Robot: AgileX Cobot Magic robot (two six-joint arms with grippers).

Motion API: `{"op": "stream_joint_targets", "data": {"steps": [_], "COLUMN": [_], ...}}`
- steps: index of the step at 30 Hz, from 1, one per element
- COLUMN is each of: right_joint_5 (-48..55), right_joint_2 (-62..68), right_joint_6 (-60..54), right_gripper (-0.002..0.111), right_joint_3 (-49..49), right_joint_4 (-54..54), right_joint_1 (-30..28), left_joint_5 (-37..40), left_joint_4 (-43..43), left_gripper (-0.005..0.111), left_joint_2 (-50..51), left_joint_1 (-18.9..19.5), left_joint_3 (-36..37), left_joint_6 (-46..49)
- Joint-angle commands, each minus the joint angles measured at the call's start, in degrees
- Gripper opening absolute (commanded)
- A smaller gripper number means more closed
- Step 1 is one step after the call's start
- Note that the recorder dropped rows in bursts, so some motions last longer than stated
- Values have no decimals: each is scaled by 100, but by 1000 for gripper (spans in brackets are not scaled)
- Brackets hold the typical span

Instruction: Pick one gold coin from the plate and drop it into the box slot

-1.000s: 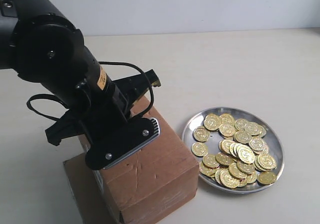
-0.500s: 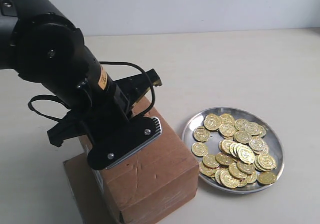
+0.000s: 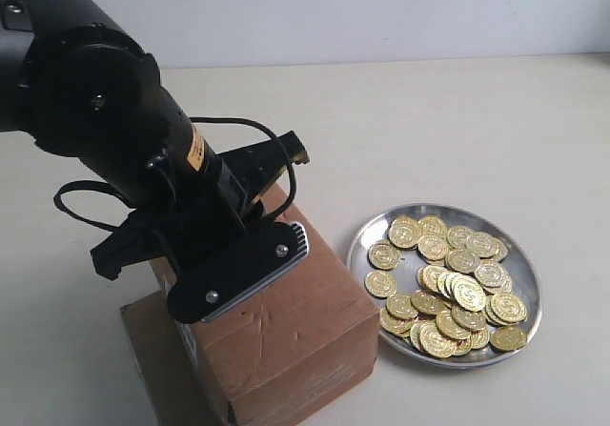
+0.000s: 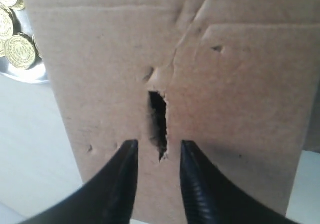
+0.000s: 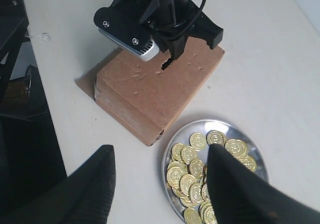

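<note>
The brown cardboard box (image 3: 305,321) stands left of the silver plate (image 3: 381,224), which holds a heap of gold coins (image 3: 448,283). My left gripper (image 4: 159,144) hangs open just over the box top (image 4: 100,58). Its two black fingers straddle the far end of the ragged dark box slot (image 4: 158,121), and no coin shows between them. From above, the right wrist view shows that gripper (image 5: 169,61) on the box (image 5: 150,93). My right gripper (image 5: 161,149) is open and empty, high above the plate (image 5: 225,125) and its coins (image 5: 187,171).
A flat cardboard sheet (image 3: 143,350) sticks out from under the box on its left. The left arm's black body (image 3: 105,111) covers much of the box top in the exterior view. The pale table (image 3: 457,131) stretches behind box and plate.
The left arm edged slightly to the right over the box, then held still. Plate, coins and box have not moved.
</note>
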Motion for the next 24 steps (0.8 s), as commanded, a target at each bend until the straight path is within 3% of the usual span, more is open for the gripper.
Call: {"op": "stream_joint_targets", "data": {"steps": [1, 6, 9, 12, 14, 17, 19, 21, 24], "right_joint_5": [-97, -113, -481, -1218, -1901, -2642, -2859, -2921, -3069], "right_joint_2": [-22, -22, -22, -22, -22, -22, -22, -22, -34], "right_joint_6": [35, 35, 96, 696, 1628, 3573, 4847, 5714, 5942], "right_gripper": [53, 53, 52, 43, 32, 13, 1, 0, 0], "right_joint_3": [32, 32, 32, 32, 32, 32, 32, 90, 493], "right_joint_4": [42, 42, -260, -1404, -2758, -4786, -5688, -6062, -6076], "right_joint_1": [-28, -28, -28, -28, -28, -28, -28, -28, -28], "left_joint_5": [-208, -472, -781, -1242, -1307, -1022, -679, -482, -474], "left_joint_4": [-62, 177, 701, 1665, 2304, 2420, 2354, 2206, 1600], "left_gripper": [40, 41, 39, 30, 17, 0, 0, 0, 0], "left_joint_2": [-3, -134, -444, -927, -1328, -1966, -2305, -2638, -3259], "left_joint_1": [6, 6, 6, 6, 84, 340, 596, 931, 1362], "left_joint_3": [-30, -30, -30, -30, -30, -30, -30, 74, 490], "left_joint_6": [-61, -74, -747, -2912, -4559, -6538, -7504, -8168, -8307]}}
